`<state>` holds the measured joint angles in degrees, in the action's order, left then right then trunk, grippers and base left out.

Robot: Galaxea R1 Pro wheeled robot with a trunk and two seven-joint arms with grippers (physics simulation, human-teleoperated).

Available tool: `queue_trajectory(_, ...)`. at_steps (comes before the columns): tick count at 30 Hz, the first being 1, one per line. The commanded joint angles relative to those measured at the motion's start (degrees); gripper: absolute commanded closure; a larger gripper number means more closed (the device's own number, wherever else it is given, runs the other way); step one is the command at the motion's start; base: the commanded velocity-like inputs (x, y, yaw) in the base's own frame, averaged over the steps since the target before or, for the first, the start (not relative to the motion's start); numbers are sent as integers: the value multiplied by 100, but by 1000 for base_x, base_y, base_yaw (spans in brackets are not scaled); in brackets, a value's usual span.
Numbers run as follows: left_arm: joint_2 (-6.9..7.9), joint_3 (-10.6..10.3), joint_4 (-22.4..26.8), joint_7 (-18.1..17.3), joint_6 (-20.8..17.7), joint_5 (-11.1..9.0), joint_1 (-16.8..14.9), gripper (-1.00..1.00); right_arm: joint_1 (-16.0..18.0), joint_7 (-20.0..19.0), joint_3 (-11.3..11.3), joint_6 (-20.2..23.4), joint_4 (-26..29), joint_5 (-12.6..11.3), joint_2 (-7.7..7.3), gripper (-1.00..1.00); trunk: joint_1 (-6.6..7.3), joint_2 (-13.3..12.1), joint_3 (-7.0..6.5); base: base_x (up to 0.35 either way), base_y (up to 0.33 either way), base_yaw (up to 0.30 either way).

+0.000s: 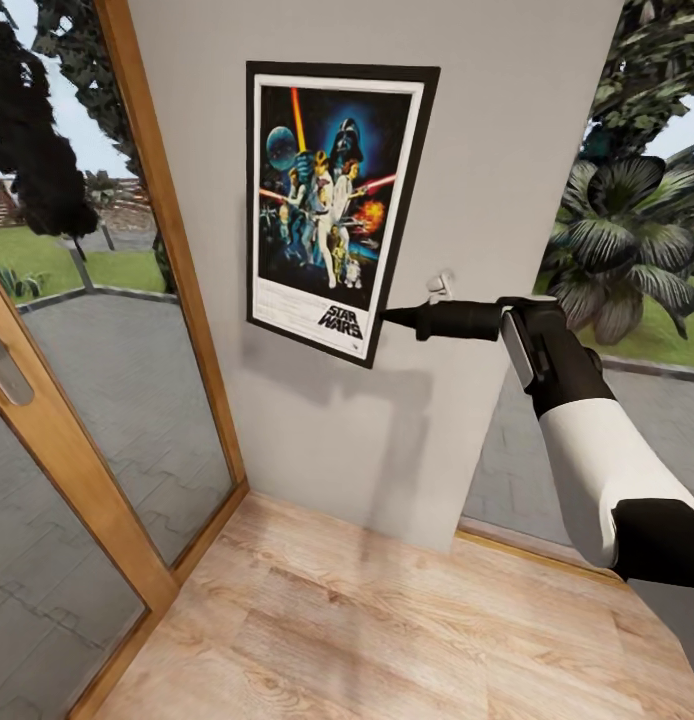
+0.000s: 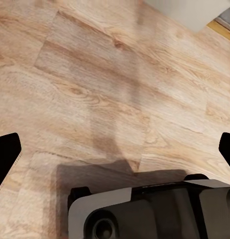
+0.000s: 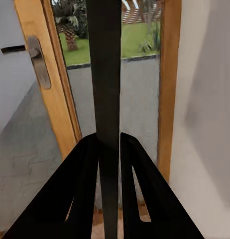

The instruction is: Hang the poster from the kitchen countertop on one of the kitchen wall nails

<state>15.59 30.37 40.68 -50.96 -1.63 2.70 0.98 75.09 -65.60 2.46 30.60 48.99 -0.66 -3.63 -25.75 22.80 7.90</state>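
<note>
The Star Wars poster (image 1: 327, 200) stands upright, slightly tilted, held out in front of the grey wall (image 1: 507, 150). My right gripper (image 1: 387, 317) is shut on the poster's lower right edge. In the right wrist view the poster (image 3: 106, 74) appears edge-on as a dark strip pinched between the two black fingers (image 3: 85, 179) of the right gripper (image 3: 109, 144). A small pale wall nail (image 1: 440, 285) sticks out of the wall just right of the poster, above my right arm. My left gripper (image 2: 116, 152) hangs open over the wooden floor, its fingertips (image 2: 5, 157) wide apart. The kitchen countertop is out of view.
A wooden-framed glass door (image 1: 157, 200) with a metal handle (image 3: 39, 62) stands left of the wall. A window with palm plants (image 1: 627, 250) lies to the right. Light wooden floor (image 1: 367, 620) runs below, with my own base (image 2: 145, 214) close underneath.
</note>
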Motion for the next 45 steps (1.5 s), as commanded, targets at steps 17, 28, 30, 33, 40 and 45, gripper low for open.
queue_trajectory(17, -4, 20, 11, -28, 93, 28, -1, -100, 6, -118, 26, -171, 96, 57, 17, 100, -4, 12, 11, 26, -8, 0)
queue_trajectory(28, -4, 22, 11, -28, 93, 28, -1, -100, 6, 554, 52, -133, 457, 70, 41, 100, -4, 12, 11, 45, -19, 0)
queue_trajectory(30, -4, 22, 11, -28, 93, 28, -1, -100, 6, 571, 52, -133, 469, 72, 49, 100, -4, 12, 11, 4, -2, 0)
queue_trajectory(33, -4, 22, 11, -28, 93, 28, -1, -100, 6, 591, 59, -123, 477, 74, 63, 100, -4, 12, 11, 84, -1, 0)
queue_trajectory(40, -4, 20, 11, -28, 93, 28, -1, -100, 6, 600, 66, -109, 449, 75, 118, 100, -4, 12, 11, 178, 0, 0)
queue_trajectory(45, -4, 18, 11, -29, 93, 28, -1, -100, 6, 608, 70, -107, 416, 81, 179, 100, -4, 12, 11, 171, 0, 0)
